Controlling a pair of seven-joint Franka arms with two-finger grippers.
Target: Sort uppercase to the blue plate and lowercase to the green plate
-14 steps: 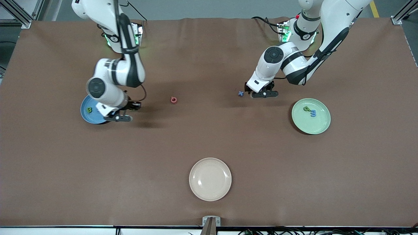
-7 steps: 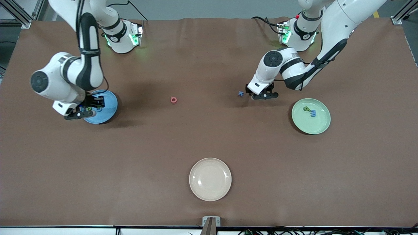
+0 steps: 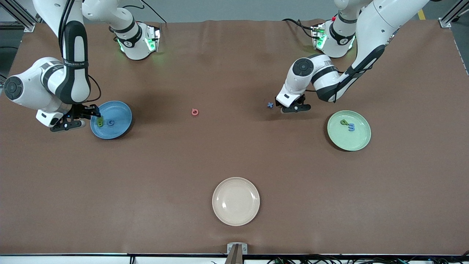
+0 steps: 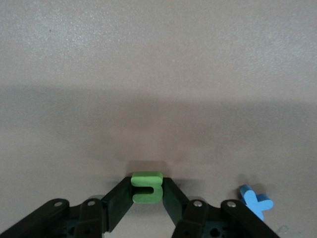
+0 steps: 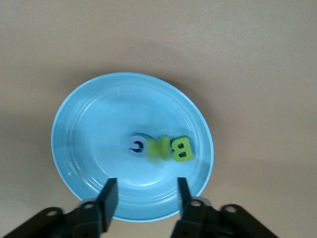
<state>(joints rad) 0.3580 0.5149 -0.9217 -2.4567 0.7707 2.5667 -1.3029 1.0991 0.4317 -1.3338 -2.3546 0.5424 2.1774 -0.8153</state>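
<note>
The blue plate (image 3: 121, 126) lies toward the right arm's end of the table and holds a green B (image 5: 181, 148) and a blue G (image 5: 136, 146). A blurred green letter (image 5: 158, 149) shows between them. My right gripper (image 3: 88, 112) is open and empty over that plate's rim (image 5: 146, 186). My left gripper (image 3: 295, 107) is closing on the green u (image 4: 146, 187), low over the table beside the blue x (image 3: 270, 105), which also shows in the left wrist view (image 4: 255, 202). The green plate (image 3: 357, 141) holds a green p (image 3: 344, 122) and a blue m (image 3: 351, 127). The red letter (image 3: 195, 112) lies mid-table.
A cream plate (image 3: 236, 201) sits empty near the front camera, mid-table. The brown table cover (image 3: 234, 154) stretches between the plates.
My right arm swung across the blue plate toward its own end of the table, and a green letter now shows dropping into the plate. My left gripper barely moved.
</note>
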